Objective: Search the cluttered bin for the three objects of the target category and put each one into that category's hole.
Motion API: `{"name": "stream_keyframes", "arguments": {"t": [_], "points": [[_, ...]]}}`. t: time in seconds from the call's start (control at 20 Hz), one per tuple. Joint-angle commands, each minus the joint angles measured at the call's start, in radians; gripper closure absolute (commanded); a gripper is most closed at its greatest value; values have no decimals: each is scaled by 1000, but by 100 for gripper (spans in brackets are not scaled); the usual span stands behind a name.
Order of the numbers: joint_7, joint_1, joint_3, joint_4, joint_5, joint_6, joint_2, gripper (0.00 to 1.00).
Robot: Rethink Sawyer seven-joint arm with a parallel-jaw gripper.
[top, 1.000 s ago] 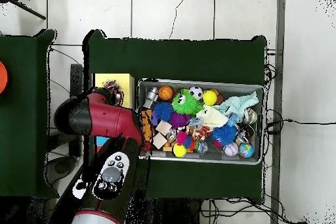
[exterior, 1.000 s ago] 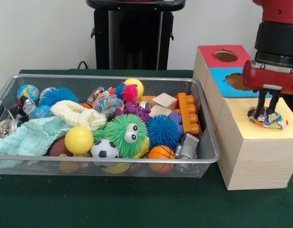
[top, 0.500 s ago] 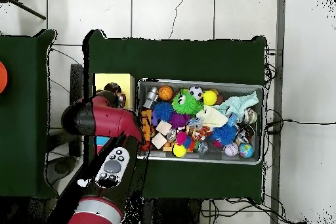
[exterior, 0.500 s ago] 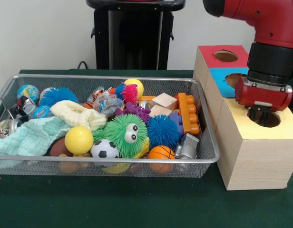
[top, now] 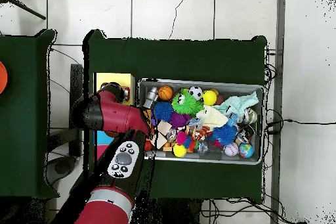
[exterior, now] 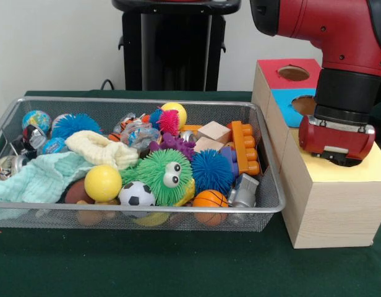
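Apparently the gripper (exterior: 337, 154) sat low over the yellow-panelled box (exterior: 329, 204), hiding the hole beneath it; whether its fingers were spread or pressed together could not be told, and no printed cloth showed. The bin (exterior: 265, 207) lay beside it, so a good finish meant rising straight up, clear of the panel, before crossing to search for another cloth.

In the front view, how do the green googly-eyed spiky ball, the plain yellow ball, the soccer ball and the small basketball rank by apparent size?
1. Green googly-eyed spiky ball, clearly largest.
2. Plain yellow ball.
3. Soccer ball.
4. Small basketball.

The last three look close, and the basketball is partly hidden, so their order is unsure.
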Motion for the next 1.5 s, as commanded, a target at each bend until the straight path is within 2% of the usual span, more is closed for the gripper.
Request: {"name": "stream_keyframes", "arguments": {"t": [0.05, 0.15, 0.2, 0.35, 0.65, 0.7, 0.85, 1.3, 1.35, 1.5], "points": [[217, -28, 77, 12, 33, 41, 105, 100], [194, -24, 62, -9, 23, 88, 103, 100], [187, -33, 75, -11, 18, 97, 101, 0], [219, 5, 14, -34, 43, 122, 126, 0], [196, 0, 17, -44, 22, 101, 127, 0], [215, 16, -9, -48, 35, 97, 136, 0], [220, 21, -21, -56, 40, 127, 140, 0], [199, 10, -12, -74, 26, 131, 146, 0], [202, 13, -16, -73, 23, 113, 147, 100], [215, 20, -24, -70, 31, 102, 148, 100]]}}
